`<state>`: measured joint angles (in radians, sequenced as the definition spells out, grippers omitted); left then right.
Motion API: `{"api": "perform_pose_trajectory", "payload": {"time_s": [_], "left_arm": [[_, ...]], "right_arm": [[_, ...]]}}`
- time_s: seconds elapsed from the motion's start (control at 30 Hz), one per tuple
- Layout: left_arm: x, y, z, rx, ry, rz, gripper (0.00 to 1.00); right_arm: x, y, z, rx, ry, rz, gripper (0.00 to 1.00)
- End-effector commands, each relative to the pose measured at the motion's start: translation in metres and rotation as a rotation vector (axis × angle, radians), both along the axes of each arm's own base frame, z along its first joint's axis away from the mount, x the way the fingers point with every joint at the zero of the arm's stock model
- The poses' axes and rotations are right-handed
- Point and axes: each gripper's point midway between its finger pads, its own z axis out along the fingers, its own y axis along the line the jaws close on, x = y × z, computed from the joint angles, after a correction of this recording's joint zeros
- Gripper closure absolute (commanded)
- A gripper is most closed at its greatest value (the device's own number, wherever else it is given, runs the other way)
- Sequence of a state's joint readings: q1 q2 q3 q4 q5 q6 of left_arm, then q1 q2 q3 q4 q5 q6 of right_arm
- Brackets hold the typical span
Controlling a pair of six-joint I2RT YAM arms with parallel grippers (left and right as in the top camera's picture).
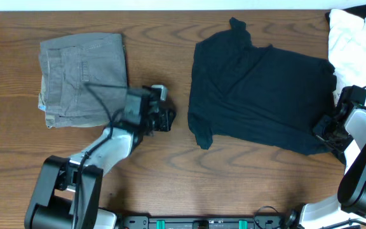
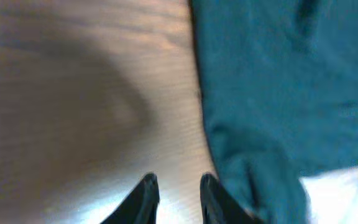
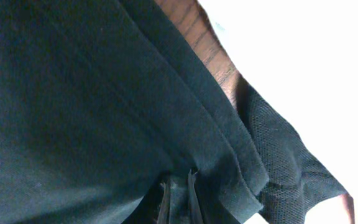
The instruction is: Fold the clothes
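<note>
Item 1. T-shirt (image 1: 259, 95): plain black, short-sleeved, thin soft fabric. It lies flat on the table (image 1: 170, 172), right of centre in the overhead view. One sleeve points to the top of the frame and another hangs at the lower left corner of the cloth. Its right edge lies against the white garment.

Item 2. Trousers (image 1: 81, 76): grey-green with stitched pockets, folded into a block. They sit in the upper left of the overhead view, well apart from the T-shirt.

Item 3. White garment (image 1: 354, 38): crumpled, in the upper right corner, partly cut off by the frame.

Item 4. Dark mesh fabric (image 3: 284, 168): seen in the lower right of the right wrist view, beside the T-shirt's hem.

Item 5. Left gripper (image 2: 178, 190): sits low over bare wood just beside the T-shirt's left edge. Its fingers (image 2: 146, 194) are parted with only table visible between them, holding nothing.

Item 6. Right gripper (image 3: 178, 190): sits at the T-shirt's lower right corner, tips down on the black cloth. Its fingers (image 3: 192, 198) are nearly together. Whether fabric is pinched in the narrow slot cannot be told.
</note>
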<state>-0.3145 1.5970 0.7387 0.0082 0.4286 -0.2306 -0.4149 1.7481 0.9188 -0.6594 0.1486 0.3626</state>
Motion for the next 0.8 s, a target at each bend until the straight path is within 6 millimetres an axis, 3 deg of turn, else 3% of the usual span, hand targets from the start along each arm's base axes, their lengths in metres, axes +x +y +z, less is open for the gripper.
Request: {"api": "perform_pose_trajectory", "payload": {"time_s": [0.0,0.3,0.5,0.77], "left_arm": [[0.012,-0.005,0.024,0.102,-0.051,-0.030,0.71],[-0.017,-0.035,0.005,0.170,0.004,-0.127,0.64],[-0.018,-0.035,0.000,0.206,0.009,-0.095,0.64],[-0.021,-0.017,0.005,0.307,0.080,-0.037,0.64]], "right_arm": [[-0.036,0.016,-0.041,0.087,0.126,-0.011,0.89],[-0.034,0.019,-0.041,0.105,0.116,-0.003,0.88],[-0.033,0.020,-0.041,0.109,0.116,-0.003,0.88],[-0.034,0.021,-0.041,0.115,0.117,0.001,0.87]]}}
